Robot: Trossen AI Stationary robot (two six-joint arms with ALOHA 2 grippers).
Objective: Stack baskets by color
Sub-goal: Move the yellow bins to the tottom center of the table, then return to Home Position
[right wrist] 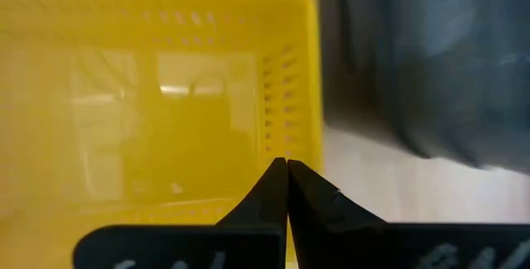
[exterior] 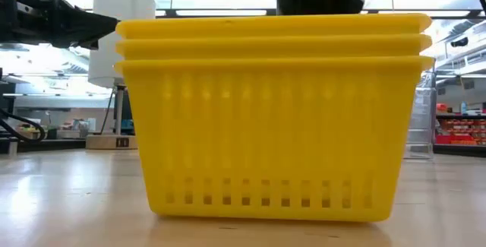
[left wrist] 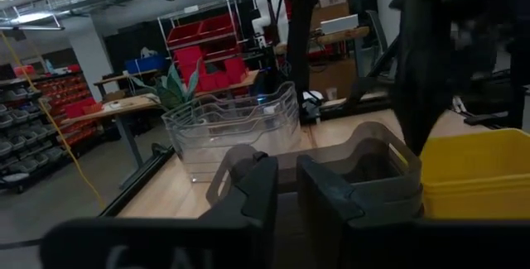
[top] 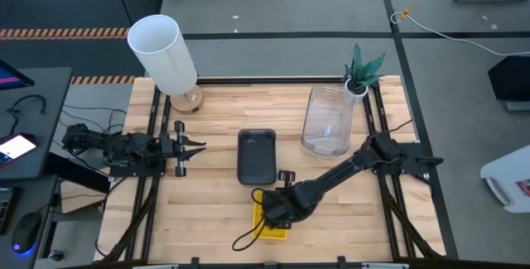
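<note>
Three bright yellow baskets [exterior: 273, 118] sit nested in one stack on the table's near middle [top: 277, 234]. My right gripper [right wrist: 286, 165] hangs over the stack's top basket, shut, pointing steeply down, with nothing between its fingers. A stack of dark grey baskets [top: 257, 156] stands on the table just beyond. The clear baskets [top: 327, 118] are nested at the far right. My left gripper [top: 199, 146] waits level at the table's left, its fingers a narrow gap apart and holding nothing. My right gripper's shut fingertips stand over the slotted side wall [right wrist: 277, 128] of the top yellow basket, coming from above. I cannot tell whether they touch it.
A tall white cylinder [top: 166, 54] stands at the far left corner and a small green plant [top: 363, 69] at the far right corner. Bare wood lies between my left gripper and the grey stack.
</note>
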